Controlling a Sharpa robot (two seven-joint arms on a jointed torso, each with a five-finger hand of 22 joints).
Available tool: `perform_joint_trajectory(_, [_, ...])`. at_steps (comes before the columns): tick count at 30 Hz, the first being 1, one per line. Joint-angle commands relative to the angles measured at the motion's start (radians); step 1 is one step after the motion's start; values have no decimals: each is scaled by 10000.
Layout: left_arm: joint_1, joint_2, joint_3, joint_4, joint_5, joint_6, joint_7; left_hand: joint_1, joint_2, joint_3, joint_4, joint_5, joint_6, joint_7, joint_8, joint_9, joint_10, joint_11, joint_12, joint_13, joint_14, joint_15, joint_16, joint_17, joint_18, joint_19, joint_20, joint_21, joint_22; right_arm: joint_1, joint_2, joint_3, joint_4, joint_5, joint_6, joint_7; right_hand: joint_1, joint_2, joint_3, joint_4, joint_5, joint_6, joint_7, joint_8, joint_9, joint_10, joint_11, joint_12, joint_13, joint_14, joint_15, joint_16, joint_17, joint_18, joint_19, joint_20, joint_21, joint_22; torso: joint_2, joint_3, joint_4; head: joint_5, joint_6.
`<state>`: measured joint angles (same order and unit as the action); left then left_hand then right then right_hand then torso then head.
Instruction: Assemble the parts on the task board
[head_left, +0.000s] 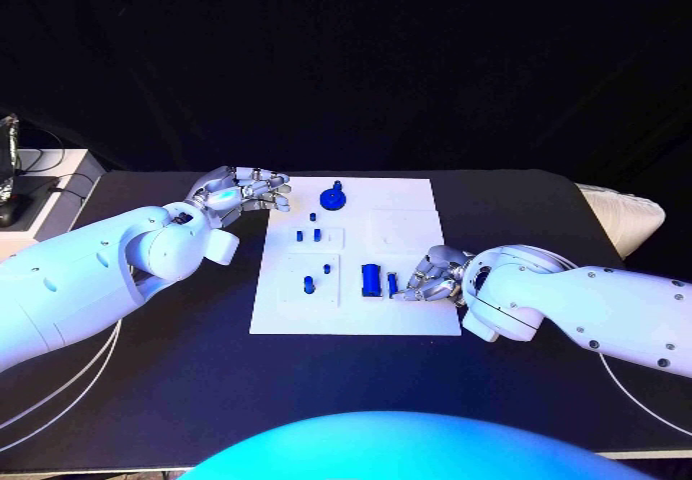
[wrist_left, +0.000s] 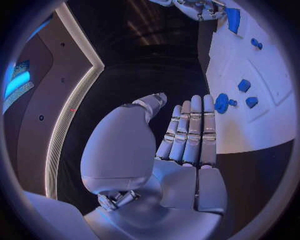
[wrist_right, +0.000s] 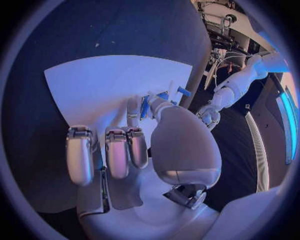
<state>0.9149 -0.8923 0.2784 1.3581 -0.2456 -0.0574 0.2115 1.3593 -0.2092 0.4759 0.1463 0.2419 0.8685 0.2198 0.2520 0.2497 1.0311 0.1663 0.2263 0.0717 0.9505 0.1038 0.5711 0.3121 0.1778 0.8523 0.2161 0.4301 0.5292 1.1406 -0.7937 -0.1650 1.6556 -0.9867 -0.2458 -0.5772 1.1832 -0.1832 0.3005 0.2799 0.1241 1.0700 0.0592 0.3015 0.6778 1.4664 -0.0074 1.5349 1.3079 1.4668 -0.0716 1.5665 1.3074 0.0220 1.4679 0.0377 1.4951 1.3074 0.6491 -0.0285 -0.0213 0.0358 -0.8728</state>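
right hand (head_left: 428, 277) curled at board (head_left: 296, 318) near edge, touching upright peg (head_left: 392, 284), hold unclear | block (head_left: 371, 279) just beside, long axis fore-aft | left hand (head_left: 238, 190) flat, empty, well apart

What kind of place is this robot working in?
Probably a robot lab or test room. A white task board with small blue parts lies on a black table, dark cloth hangs behind it, and the right wrist view shows racks of equipment in the room.
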Motion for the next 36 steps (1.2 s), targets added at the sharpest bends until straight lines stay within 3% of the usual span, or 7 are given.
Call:
perform_joint_trajectory(1, [-1, 26, 5, 14, 55, 167, 78, -19, 89, 4, 67, 11, -69, 71, 7, -13, -61, -16, -15, 12, -24, 75, -62, 11, 22, 93, -1, -57, -10, -23, 50, 1, -47, -224, -153, -159, 25, 65, 3, 45, 55, 84, -21, 22, 17, 912, -85, 46, 2471, 1040, -58, 43, 2634, -88, 880, -77, 56, 2459, -6, 0, 1, 3, 2])
perform_joint_trajectory(12, [-3, 25, 5, 11, 55, 178, 64, -19, 89, 4, 67, 11, -69, 71, 7, -13, -61, -16, -15, 12, -24, 75, -62, 11, 22, 93, -1, -57, -10, -34, 164, 2, -311, -529, -237, -383, 42, 166, 22, 60, 148, 100, -46, 63, 28, 912, -106, 44, 2470, 1040, -75, 43, 2634, -91, 884, -92, 72, 2463, -3, 2, -4, 12, 2])
perform_joint_trajectory(19, [-5, 21, 5, 7, 55, 190, 49, -19, 89, 4, 67, 11, -69, 71, 7, -13, -61, -16, -15, 12, -24, 75, -62, 11, 22, 93, -1, -57, -10, -41, 248, 2, -426, -397, 16, -316, 119, 148, 24, 19, 188, 86, -60, 83, 35, 913, -120, 46, 2471, 1040, -88, 43, 2634, -87, 879, -102, 49, 2458, -3, 5, -4, 13, 2])
perform_joint_trajectory(36, [-9, 0, 3, -20, 55, 177, 59, -11, 133, -14, 142, 18, -82, 68, 26, -22, -88, -16, 17, 22, -34, 77, -78, 48, 25, 127, 4, -118, -57, -52, 208, 1, -376, -216, 263, -97, 992, -447, -187, -408, 445, -11, -62, 164, 4, 911, -130, 43, 2471, 1039, -105, 41, 2629, -78, 867, -129, -4, 2445, -12, 2, -12, 2, 2])
